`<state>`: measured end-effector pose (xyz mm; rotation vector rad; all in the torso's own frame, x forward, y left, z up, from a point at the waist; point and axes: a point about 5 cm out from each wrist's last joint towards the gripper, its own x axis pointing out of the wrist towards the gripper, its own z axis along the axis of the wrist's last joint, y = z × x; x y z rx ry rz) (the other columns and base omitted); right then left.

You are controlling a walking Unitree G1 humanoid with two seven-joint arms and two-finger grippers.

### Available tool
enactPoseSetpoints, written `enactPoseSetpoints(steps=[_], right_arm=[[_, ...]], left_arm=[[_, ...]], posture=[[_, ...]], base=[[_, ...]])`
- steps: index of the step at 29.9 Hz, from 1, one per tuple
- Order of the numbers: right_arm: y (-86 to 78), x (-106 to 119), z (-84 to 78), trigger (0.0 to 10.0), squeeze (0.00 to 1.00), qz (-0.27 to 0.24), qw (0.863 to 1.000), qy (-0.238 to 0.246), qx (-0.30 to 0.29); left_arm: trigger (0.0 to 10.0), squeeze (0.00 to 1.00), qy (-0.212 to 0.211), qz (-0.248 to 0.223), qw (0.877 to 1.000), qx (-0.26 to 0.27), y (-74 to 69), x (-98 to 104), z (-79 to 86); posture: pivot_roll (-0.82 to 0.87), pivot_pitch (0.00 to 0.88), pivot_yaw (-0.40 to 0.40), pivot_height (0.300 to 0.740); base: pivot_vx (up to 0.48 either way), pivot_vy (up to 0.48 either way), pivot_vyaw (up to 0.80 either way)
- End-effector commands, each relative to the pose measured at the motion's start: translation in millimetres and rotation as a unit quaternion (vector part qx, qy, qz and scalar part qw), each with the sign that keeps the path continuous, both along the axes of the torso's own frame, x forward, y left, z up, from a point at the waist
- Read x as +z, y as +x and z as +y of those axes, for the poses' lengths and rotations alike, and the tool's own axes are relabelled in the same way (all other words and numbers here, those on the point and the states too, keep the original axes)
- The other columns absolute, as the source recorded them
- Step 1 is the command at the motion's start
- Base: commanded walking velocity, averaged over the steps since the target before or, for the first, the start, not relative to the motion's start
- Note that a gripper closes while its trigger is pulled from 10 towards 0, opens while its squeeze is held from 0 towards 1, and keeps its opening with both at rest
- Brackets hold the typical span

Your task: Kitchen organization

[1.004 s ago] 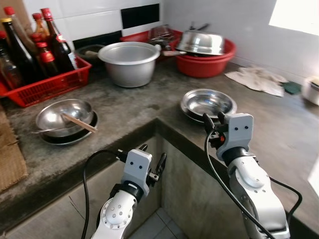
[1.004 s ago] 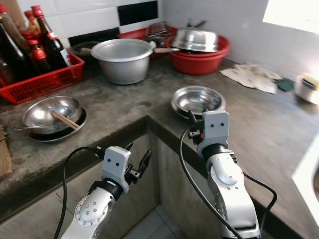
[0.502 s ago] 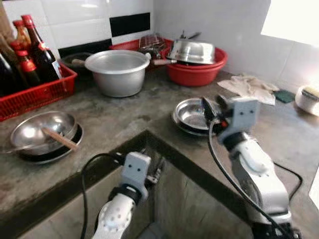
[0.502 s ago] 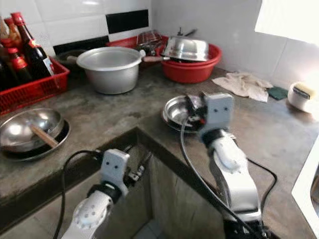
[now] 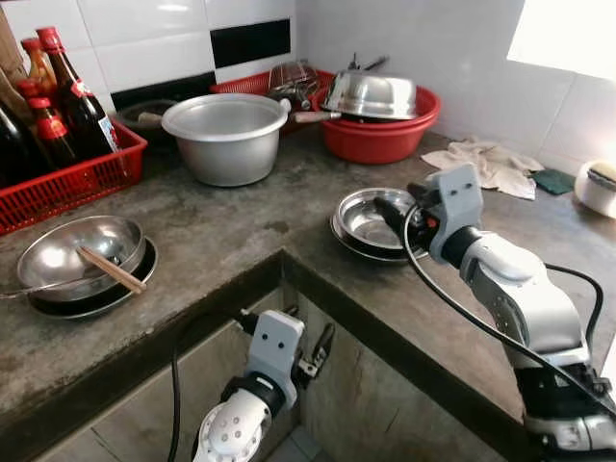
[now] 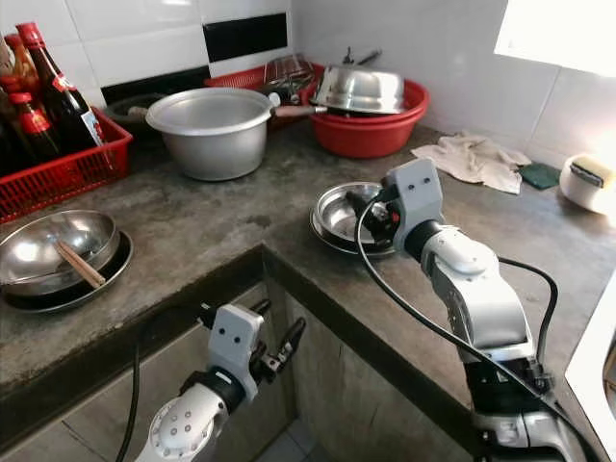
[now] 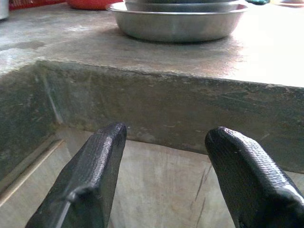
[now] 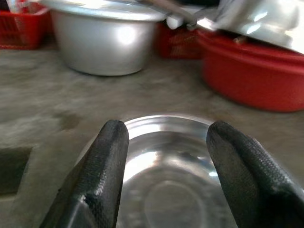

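Grey stone counter (image 5: 241, 221), rough and mottled, L-shaped with a dark inner corner edge. Right gripper (image 5: 397, 214) hovers over the near rim of a shallow steel dish (image 5: 371, 217), fingers (image 8: 107, 166) spread wide, touching nothing that I can make out. The dish is round, mirror-bright, stacked on a second one, near the counter's inner edge. Left gripper (image 6: 279, 346) hangs low in the recess below the counter, fingers (image 7: 90, 175) parted, empty.

Behind the dish: dull aluminium pot (image 5: 224, 135), red plastic basin (image 5: 380, 135) holding an upturned steel bowl (image 5: 371, 94). Left: red crate (image 5: 67, 173) of dark bottles (image 5: 77, 96), and a steel bowl (image 5: 77, 258) with chopsticks (image 5: 111, 269) on a dark plate. Crumpled cloth (image 5: 486, 164) to the right.

Bare counter lies between dish, pot and cloth; more open stone stretches right of the dish.
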<state>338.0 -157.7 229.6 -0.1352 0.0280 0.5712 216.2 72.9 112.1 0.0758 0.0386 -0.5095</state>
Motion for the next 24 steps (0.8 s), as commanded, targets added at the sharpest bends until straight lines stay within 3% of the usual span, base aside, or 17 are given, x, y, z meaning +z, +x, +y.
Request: enactPoseSetpoints(steps=[1,10,14,20,24], right_arm=[[0.9,4,1.5,10.0,0.00,0.029,0.998,0.009,0.047],[0.6,7,3.4,10.0,0.00,0.089,0.984,-0.052,0.145],[0.0,2,2.4,10.0,0.00,0.112,0.974,-0.108,0.165],[4.5,-3,-1.9,10.0,0.00,0.129,0.965,-0.169,0.153],[10.5,-2,-5.5,10.0,0.00,0.134,0.965,-0.179,0.137]], left_arm=[[10.0,0.00,-0.007,-0.005,1.000,-0.002,-1.7,5,0.2],[10.0,0.00,-0.009,-0.004,1.000,-0.001,-0.9,5,0.9],[10.0,0.00,-0.009,-0.004,1.000,0.000,-0.5,5,0.6],[10.0,0.00,-0.009,-0.005,1.000,0.003,-0.1,5,1.0],[10.0,0.00,-0.008,-0.006,1.000,0.004,0.4,5,0.9]], posture=[[0.12,0.024,-0.051,0.740],[0.12,0.029,-0.054,0.740],[0.12,0.028,-0.053,0.740],[0.12,0.029,-0.052,0.740],[0.12,0.027,-0.054,0.740]], base=[[0.000,0.000,0.00],[0.000,0.000,0.00],[0.000,0.000,0.00],[0.000,0.000,0.00],[0.000,0.000,0.00]])
